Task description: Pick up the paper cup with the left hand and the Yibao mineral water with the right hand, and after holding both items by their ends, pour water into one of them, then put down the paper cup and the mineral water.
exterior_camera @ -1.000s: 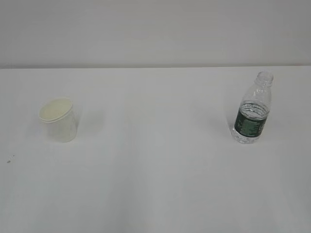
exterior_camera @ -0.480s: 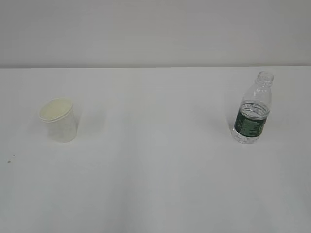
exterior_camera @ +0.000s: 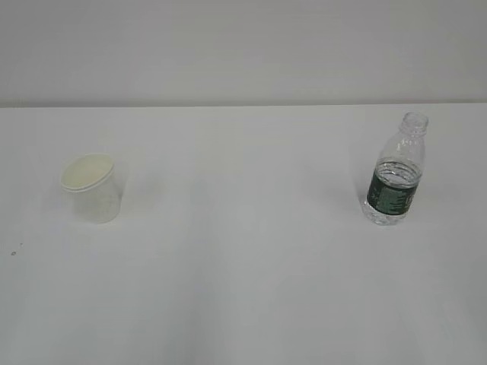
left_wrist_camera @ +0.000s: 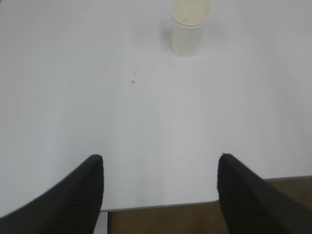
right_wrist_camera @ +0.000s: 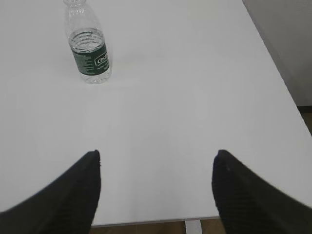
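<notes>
The paper cup (exterior_camera: 91, 190) is white with a cream inside and stands on the left of the white table, its rim leaning slightly. In the left wrist view the cup (left_wrist_camera: 190, 27) is far ahead, to the right of centre. My left gripper (left_wrist_camera: 160, 157) is open over the table's near edge with nothing between its fingers. The Yibao mineral water (exterior_camera: 394, 179) is a clear capless bottle with a dark green label, upright on the right. My right gripper (right_wrist_camera: 157, 152) is open and empty, with the bottle (right_wrist_camera: 89, 48) far ahead to its left. Neither gripper shows in the exterior view.
The table's near edge (left_wrist_camera: 161, 204) runs just under the left fingertips, with brown floor below. The table's right edge (right_wrist_camera: 273, 53) slants along the right wrist view. A small dark speck (left_wrist_camera: 133, 82) lies on the table in front of the cup.
The cup's rim has not tipped compared with a second ago. The bottle has not moved.
</notes>
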